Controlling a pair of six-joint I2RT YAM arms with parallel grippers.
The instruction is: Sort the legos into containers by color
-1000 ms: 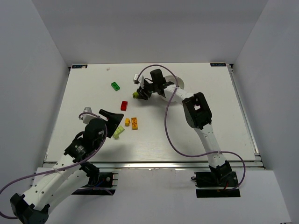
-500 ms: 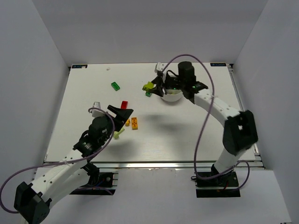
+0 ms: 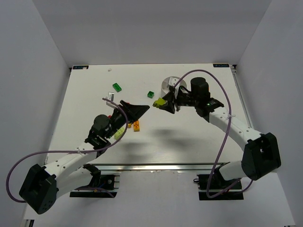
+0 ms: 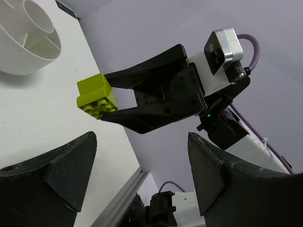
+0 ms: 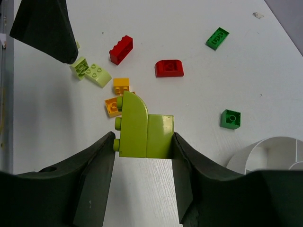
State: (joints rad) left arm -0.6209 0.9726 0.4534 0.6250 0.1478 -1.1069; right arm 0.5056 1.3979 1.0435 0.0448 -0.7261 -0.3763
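Note:
My right gripper is shut on a lime lego and holds it above the table, left and in front of the white dish. In the right wrist view the lime lego sits clamped in that gripper. My left gripper is open and empty, raised and pointing at the right gripper; its own view shows the lime lego and the dish. On the table lie two red legos, two dark green ones, orange ones and a lime pair.
The left arm covers the red legos in the top view. Dark green legos lie at the back middle, orange ones under the left gripper. White walls ring the table; a metal rail runs along the near edge.
My right gripper has swung from the dish's left side toward the table's middle, still holding the lime lego. My left gripper has risen and reached right, toward the right gripper.

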